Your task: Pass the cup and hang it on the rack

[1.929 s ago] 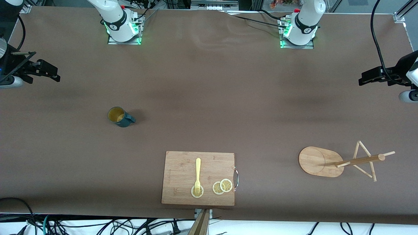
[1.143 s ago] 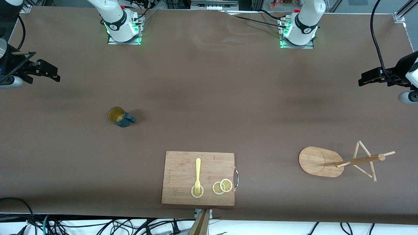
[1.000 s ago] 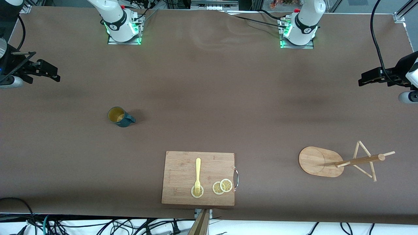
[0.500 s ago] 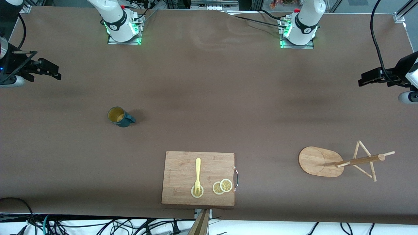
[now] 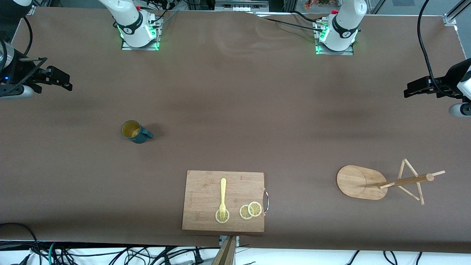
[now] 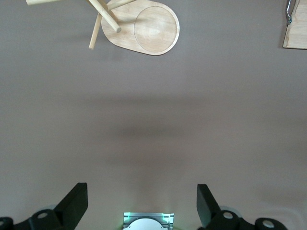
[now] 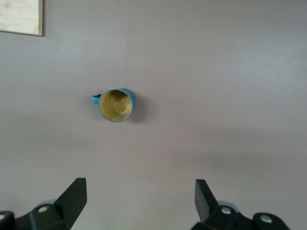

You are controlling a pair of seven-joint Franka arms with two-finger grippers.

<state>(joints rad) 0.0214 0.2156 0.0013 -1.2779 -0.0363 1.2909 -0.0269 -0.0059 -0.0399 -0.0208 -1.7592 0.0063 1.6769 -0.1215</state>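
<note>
The right claw (image 5: 62, 81) hangs in the air over the tabletop (image 5: 235, 110) edge at the right arm's end, its fingers (image 7: 72, 196) spread wide with nothing between them. The left claw (image 5: 414, 89) hangs over the edge at the left arm's end, also wide open and empty.

The cup (image 5: 134, 131) stands upright on the tabletop toward the right arm's end, well apart from both claws, yellow inside showing, handle pointing toward the middle of the tabletop. The rack (image 5: 382, 182) stands near the front-camera edge toward the left arm's end, pegs bare. A cutting board (image 5: 206, 191) lies at the middle of that same edge, carrying a yellow fork (image 5: 223, 197) and lemon slices (image 5: 250, 210).
</note>
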